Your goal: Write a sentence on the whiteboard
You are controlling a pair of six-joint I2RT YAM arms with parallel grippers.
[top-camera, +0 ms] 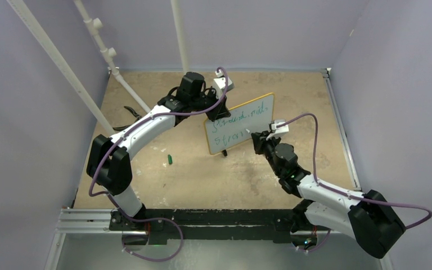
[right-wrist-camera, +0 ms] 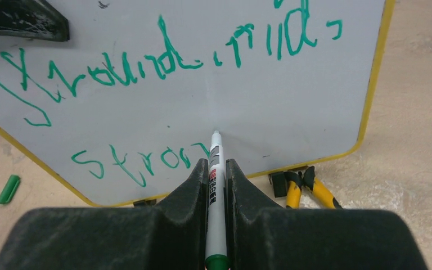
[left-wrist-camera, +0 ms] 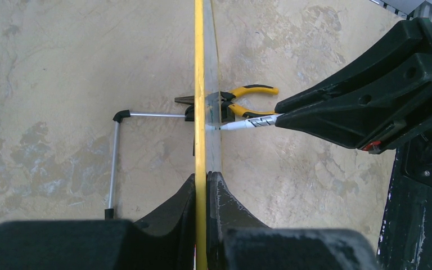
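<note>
At the board's (top-camera: 239, 122) lower line (right-wrist-camera: 140, 160), right gripper (right-wrist-camera: 216, 164) clamps the marker (right-wrist-camera: 215, 147) mid-word (tip just off the surface); left gripper (left-wrist-camera: 203, 179) pinches its edge. Next needs steady rightward strokes.

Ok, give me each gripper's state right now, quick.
Left gripper: shut on the whiteboard, clamping its yellow edge.
Right gripper: shut on the marker, tip at the board.
</note>
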